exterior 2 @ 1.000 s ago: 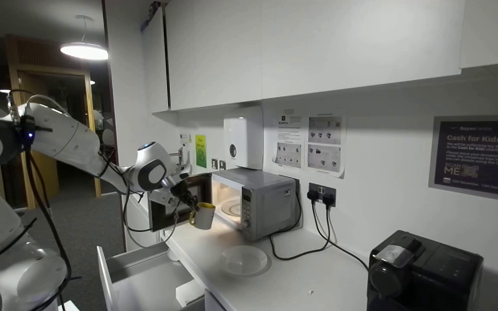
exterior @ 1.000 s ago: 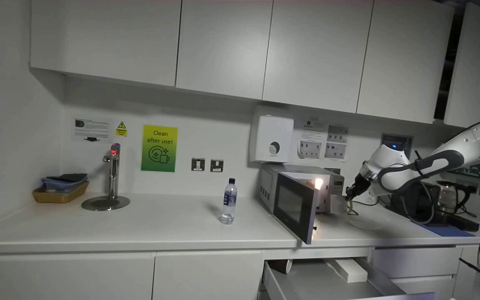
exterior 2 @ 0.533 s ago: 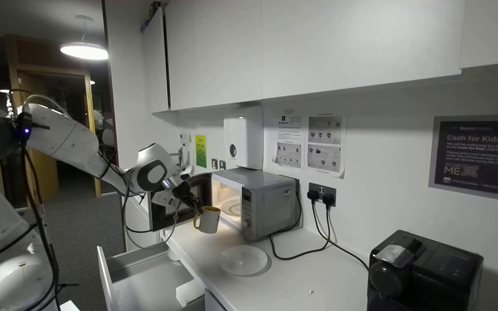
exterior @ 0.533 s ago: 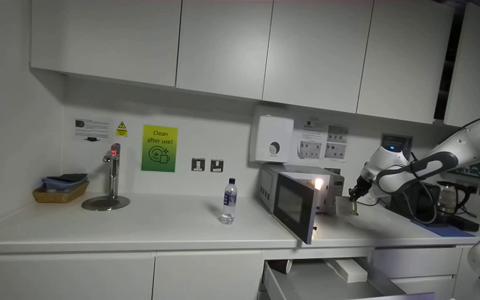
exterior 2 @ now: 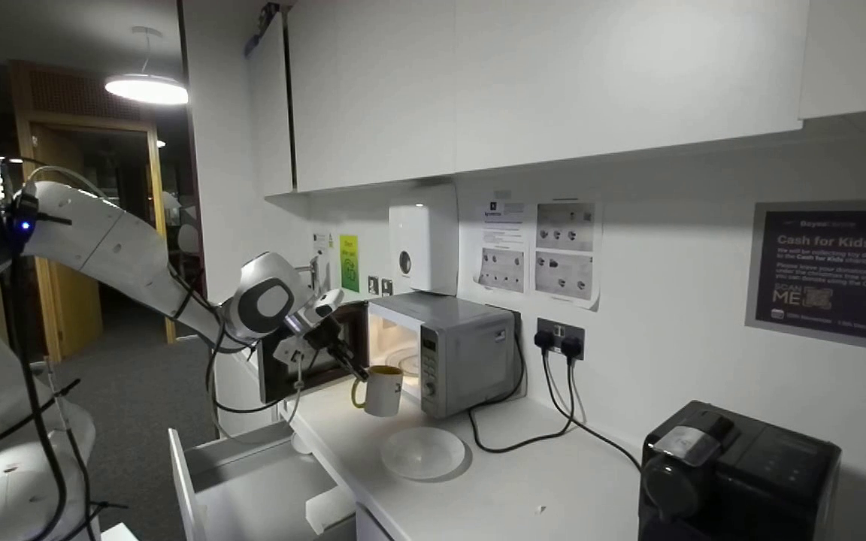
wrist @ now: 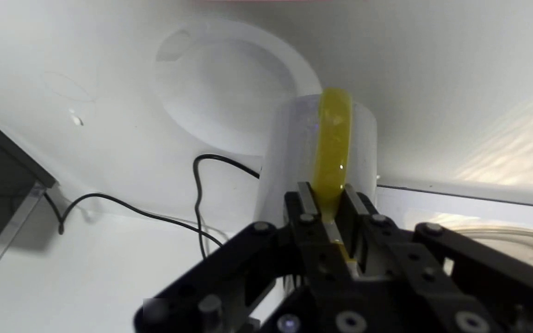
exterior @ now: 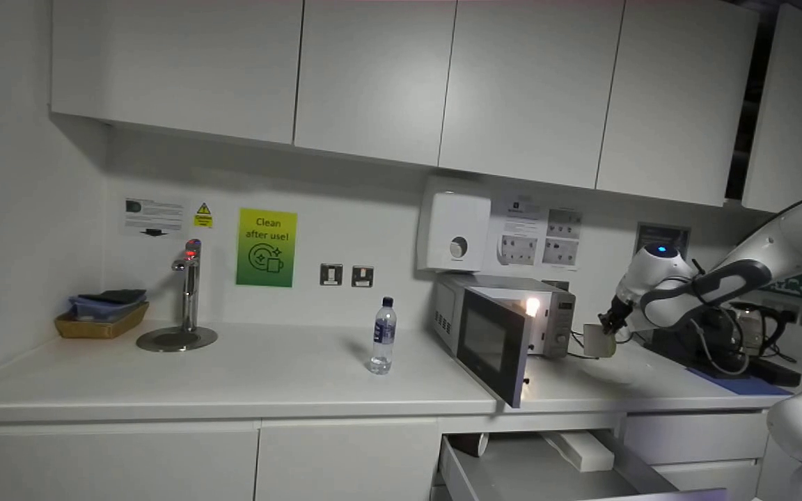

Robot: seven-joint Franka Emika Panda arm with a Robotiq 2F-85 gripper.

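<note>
Wrist view: our black jointed fingers stand narrow, pinched on the curved yellow handle of a white cylindrical mug, ceramic by its sheen and yellow inside. We read the mug as held clear of the flat white surface, leaning slightly, in front of a grey box-shaped microwave. Near it a round whitish plate lies flat on the surface; from the wrist, the mug's side covers part of the plate's rim. Thin black cables curl over the surface toward the white wall.

Microwave, as noted in both exterior views: dark door swung wide, inside lit. We also make out a clear round glass turntable on its floor. Under the surface's edge, a grey drawer stands pulled out; in it we log an oblong white box and a dark cup on its side.

Farther off, well apart from the mug: a boxy black coffee machine. Beyond the microwave door, a clear plastic bottle with a dark cap stands upright on the surface; past it we record a shiny chrome tap and a tan basket. A yellow-green poster hangs on the wall between tap and bottle.
</note>
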